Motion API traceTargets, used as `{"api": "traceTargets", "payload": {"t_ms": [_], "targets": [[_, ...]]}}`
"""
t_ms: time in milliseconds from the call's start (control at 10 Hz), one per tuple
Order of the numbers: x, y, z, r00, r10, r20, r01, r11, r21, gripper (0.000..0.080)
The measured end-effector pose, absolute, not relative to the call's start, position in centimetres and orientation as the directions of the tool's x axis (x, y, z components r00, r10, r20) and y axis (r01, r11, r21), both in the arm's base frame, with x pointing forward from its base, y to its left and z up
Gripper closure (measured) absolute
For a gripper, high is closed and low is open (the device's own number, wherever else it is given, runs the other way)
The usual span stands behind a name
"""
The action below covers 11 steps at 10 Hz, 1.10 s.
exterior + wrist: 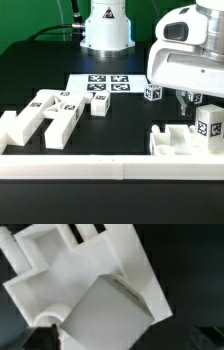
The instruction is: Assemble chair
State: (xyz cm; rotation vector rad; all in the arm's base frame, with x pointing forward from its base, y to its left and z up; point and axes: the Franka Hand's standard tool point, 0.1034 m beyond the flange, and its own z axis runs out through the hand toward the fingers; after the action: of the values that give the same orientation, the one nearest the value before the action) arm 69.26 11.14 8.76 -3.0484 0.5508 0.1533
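Black counter point(130, 118) ran under everything, and down at the exterior view's right sat the part-built white plastic chair piece point(176, 141), low and blocky. A tagged white block point(210, 126) stood upright at its right-hand end.

From the wrist it was white plastic across the left and middle, with dark counter at the right. The flat top of the upright white block showed at a slant in front of a larger slotted white tray point(95, 263), with the slots along one edge.

Over that piece hung the hand point(186, 102) under its bulky white housing. It was released, the fingers spread wide and nothing between them. Dark counter showed between the fingertips and the plastic below. One dark finger point(38, 335) sat at the edge of the wrist view, beside the block; whether it brushed the block could not be told.

Just beside the hand, toward the exterior view's left, a small white cube with a tag point(152, 93) stood alone on the counter. Well apart, over on the exterior view's left, a cluster of loose chunky white bars and blocks point(50, 113) lay jumbled close together, a few showing tags.

Between that cluster and the hand, farther back, lay the marker board point(105, 85). Behind it rose the arm's white base point(106, 30). Along the near edge ran a long white border rail point(95, 166).
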Motion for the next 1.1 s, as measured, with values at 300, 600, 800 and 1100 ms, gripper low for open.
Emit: {"api": "traceTargets", "payload": {"t_ms": [300,600,800,1100], "targets": [[69.32,11.40,8.79,0.994,-0.068,-0.087,-0.072,-0.997,-0.040,0.0150],[69.33,11.36,8.63,0.988,0.140,-0.065,0.136,-0.989,-0.056,0.0150],[69.22,11.31,8.57,0.987,0.146,-0.060,0.143,-0.988,-0.057,0.0150],[69.04,11.00,8.33,0.989,0.144,-0.048,0.141,-0.988,-0.056,0.0150]]}}
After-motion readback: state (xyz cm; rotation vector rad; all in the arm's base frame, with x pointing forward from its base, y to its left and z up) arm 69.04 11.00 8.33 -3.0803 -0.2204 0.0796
